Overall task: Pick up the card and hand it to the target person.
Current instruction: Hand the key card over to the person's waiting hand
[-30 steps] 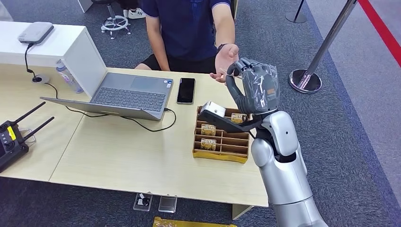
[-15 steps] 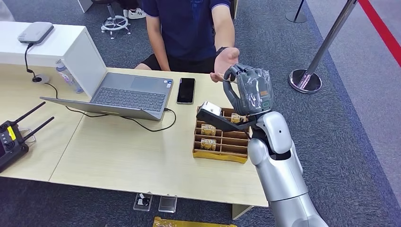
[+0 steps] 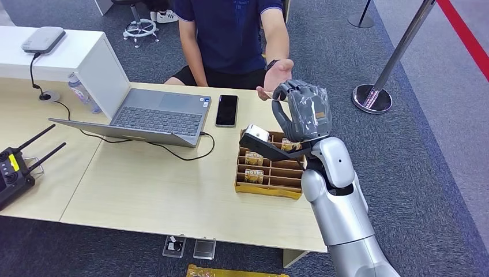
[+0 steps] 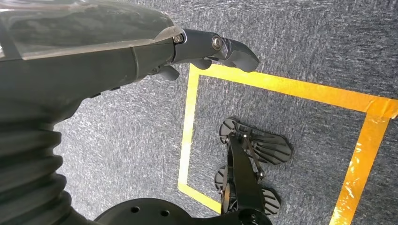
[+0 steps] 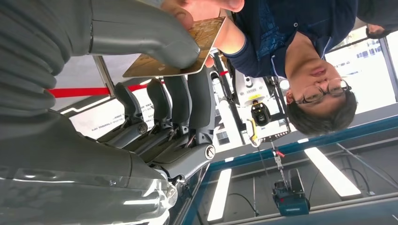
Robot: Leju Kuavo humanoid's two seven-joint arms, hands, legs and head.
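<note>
- The thin tan rectangular card point(image 5: 176, 51) is pinched by the right hand point(image 3: 304, 109) — thumb against fingers.
- The person's upturned palm point(image 3: 275, 76) lies just beyond, touching the card's far edge.

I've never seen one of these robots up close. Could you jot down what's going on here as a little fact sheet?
Right hand: raised, pinching the card with its thumb
Person's hand: palm up, right beside the card
Left hand: hangs over the carpet, holds nothing
Wooden tray: on the desk, more cards in its slots
Also on desk: laptop, phone
</note>
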